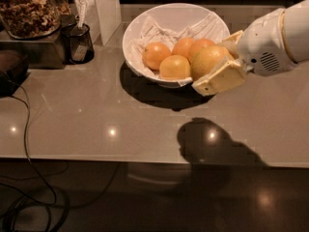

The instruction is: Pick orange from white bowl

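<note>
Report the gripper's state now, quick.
Gripper: closed on the orange, holding it at the right rim of the white bowl.

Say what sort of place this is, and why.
Probably a kitchen: a smooth grey counter bearing a wide glossy white bowl of oranges, a clear jar of nuts or cereal, a small dark cup. The gripper holds a pale golden orange at the bowl's right rim.

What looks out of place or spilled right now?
Nothing stands out. The gripper, at the right rim of the bowl, has its jaws shut on the orange; four other fruits sit inside, none spilled.
</note>
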Action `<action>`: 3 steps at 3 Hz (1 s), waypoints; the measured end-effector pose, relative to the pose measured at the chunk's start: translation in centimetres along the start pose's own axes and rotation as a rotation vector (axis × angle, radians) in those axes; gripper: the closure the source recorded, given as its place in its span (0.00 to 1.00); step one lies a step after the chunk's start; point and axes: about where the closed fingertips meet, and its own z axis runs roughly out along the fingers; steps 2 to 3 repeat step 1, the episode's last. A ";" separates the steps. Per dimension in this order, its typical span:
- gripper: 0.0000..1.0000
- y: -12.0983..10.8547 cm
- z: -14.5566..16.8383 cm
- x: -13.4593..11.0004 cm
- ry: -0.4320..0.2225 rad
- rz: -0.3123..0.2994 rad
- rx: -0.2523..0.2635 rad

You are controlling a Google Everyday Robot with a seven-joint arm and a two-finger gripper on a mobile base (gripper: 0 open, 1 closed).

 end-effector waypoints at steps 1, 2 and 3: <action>1.00 0.0 0.0 0.0 0.000 0.001 0.000; 1.00 0.0 0.0 0.0 0.000 0.001 0.000; 1.00 0.0 0.0 0.0 0.000 0.001 0.000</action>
